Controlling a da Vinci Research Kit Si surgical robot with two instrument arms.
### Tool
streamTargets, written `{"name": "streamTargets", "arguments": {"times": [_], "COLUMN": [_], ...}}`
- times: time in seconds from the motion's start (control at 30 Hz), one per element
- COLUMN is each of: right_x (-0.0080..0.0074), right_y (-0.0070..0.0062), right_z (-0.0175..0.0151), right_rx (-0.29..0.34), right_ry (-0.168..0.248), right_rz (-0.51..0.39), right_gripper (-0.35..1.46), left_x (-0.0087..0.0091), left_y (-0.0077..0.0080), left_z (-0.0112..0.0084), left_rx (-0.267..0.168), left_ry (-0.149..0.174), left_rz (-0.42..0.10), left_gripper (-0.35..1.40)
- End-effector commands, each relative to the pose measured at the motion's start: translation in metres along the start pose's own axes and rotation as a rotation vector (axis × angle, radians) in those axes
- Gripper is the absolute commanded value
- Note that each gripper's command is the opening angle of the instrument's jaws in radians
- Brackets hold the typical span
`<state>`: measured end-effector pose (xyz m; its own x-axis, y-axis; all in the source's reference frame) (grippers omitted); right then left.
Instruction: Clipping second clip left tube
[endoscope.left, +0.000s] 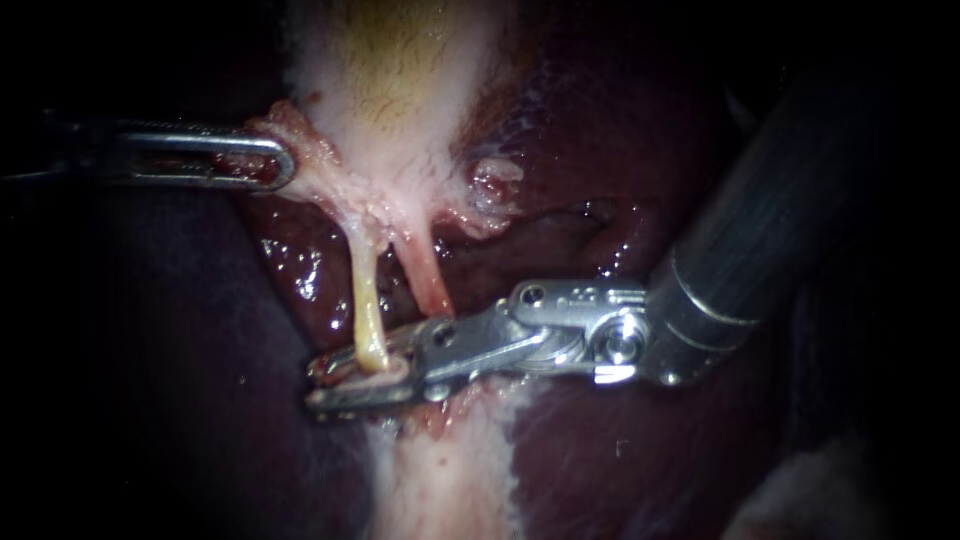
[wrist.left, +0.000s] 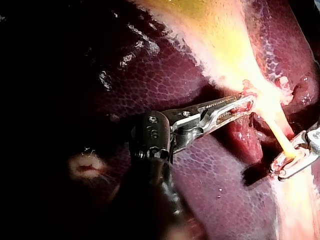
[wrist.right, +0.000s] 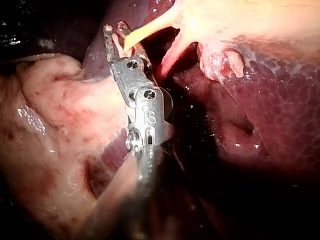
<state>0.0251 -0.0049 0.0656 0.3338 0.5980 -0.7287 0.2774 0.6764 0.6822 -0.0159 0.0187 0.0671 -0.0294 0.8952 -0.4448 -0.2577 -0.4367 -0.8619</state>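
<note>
Clamping the thin yellow left tube (endoscope.left: 366, 300), steel right instrument (endoscope.left: 318, 384) jaws meet; above the tube, left instrument (endoscope.left: 272, 163) pinches whitish gallbladder (endoscope.left: 400, 100).

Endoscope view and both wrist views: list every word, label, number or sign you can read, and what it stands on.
Liver, gallbladder, left tube: no text or sign.
Right instrument: small engraved marks on the metal joint near its tip, reading "is" in the right wrist view.
Left instrument: nothing legible.
</note>
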Motion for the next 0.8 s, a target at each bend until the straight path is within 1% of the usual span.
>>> {"name": "streamTargets", "arguments": {"times": [0.03,0.07,0.1,0.23,0.37,0.8], "right_x": [0.0000,0.0000,-0.0001,-0.0001,-0.0002,-0.0005], "right_y": [0.0000,0.0000,0.0000,0.0003,0.0004,0.0007], "right_z": [-0.0001,-0.0001,-0.0003,-0.0005,-0.0006,-0.0008], "right_rx": [0.000,0.000,0.001,0.001,-0.006,-0.010], "right_ry": [0.001,0.000,0.000,-0.002,-0.028,-0.030], "right_rz": [0.000,0.000,0.000,0.012,0.013,0.012], "right_gripper": [-0.21,-0.33,-0.35,-0.35,-0.35,-0.35], "left_x": [0.0000,0.0000,0.0000,0.0000,0.0000,0.0001], "left_y": [0.0000,0.0000,0.0000,0.0000,0.0000,0.0000], "left_z": [0.0000,0.0000,0.0000,0.0000,-0.0001,-0.0001], "left_rx": [0.000,0.000,0.000,0.000,0.000,0.000], "left_ry": [0.000,0.000,0.000,0.000,0.000,0.000], "left_rz": [0.000,0.000,0.000,0.000,0.000,0.000], "left_gripper": [-0.35,-0.35,-0.35,-0.35,-0.35,-0.35]}}
